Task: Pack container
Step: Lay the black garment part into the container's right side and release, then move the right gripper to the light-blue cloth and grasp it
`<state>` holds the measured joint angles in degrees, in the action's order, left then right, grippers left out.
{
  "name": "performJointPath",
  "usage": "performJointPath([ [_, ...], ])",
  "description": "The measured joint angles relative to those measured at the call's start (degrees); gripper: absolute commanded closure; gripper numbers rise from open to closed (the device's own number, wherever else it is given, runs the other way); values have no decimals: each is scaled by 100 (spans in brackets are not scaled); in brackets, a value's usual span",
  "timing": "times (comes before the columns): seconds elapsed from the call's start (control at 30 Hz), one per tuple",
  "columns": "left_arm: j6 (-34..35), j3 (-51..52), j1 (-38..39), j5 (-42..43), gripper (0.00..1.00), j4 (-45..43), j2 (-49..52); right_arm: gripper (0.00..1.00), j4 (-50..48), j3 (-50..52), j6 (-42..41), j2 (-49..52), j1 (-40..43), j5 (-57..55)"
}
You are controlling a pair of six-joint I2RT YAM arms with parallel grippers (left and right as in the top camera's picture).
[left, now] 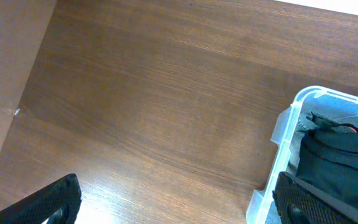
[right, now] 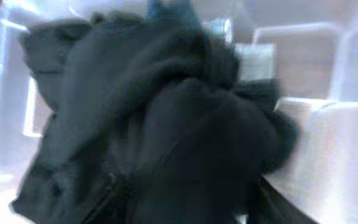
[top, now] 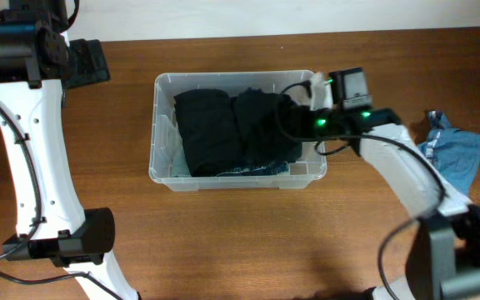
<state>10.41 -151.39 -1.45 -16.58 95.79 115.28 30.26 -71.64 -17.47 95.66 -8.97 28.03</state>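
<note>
Right hand [top: 307, 93] sits at the right rim of the container [top: 158, 133], low over the black garments [top: 223, 125] heaped inside. It is half apart, but whether it is clamped on cloth cannot be told, since its own view is a blur of dark fabric. Left hand [left: 176, 210] hangs wide apart and empty over the bare surface [left: 154, 106], beside the container's corner. The container stands mid-surface. The step looks like settling the black clothing in. The next move would call for lifting clear and reaching the blue cloth [top: 457, 150] lying outside, to the right.

One container [top: 223, 180], two black garments [top: 207, 129] — one cloth [top: 457, 152]
</note>
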Motion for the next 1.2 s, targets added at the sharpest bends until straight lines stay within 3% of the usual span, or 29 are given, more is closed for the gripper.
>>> performJointPath([
  [0.13, 2, 0, 0, 0, 1, 0, 0, 36, 186, -485, 136, -682, 247, -94],
  [0.3, 2, 0, 0, 0, 0, 0, 0, 62, -79, -789, 55, -1438, 251, -122],
  [0.37, 2, 0, 0, 0, 0, 0, 0, 68, -90, -804, -31, -1427, 85, -133],
  [0.5, 0, 0, 0, 0, 1, 2, 0, 82, -48, -804, -63, -748, -645, -243],
  [0.57, 0, 0, 0, -2, 1, -2, 0, 91, 57, -802, -212, 63, -1071, -627],
  [0.7, 2, 0, 0, -2, 1, 0, 0, 92, 31, -793, -643, 1366, -1298, -859],
  [0.9, 0, 0, 0, 0, 1, -2, 0, 70, 146, -1005, -852, 1504, -1211, -579],
  [1.0, 2, 0, 0, 2, 1, 2, 0, 32, 890, -1276, -527, 1281, -1082, -507],
  [1.1, 9, 0, 0, -4, 1, 0, 0, 12, 1552, -1532, -291, 737, -682, -529],
  [1.2, 13, 0, 0, 0, 1, 0, 0, 1, 1821, -1805, -199, -92, 192, -603],
])
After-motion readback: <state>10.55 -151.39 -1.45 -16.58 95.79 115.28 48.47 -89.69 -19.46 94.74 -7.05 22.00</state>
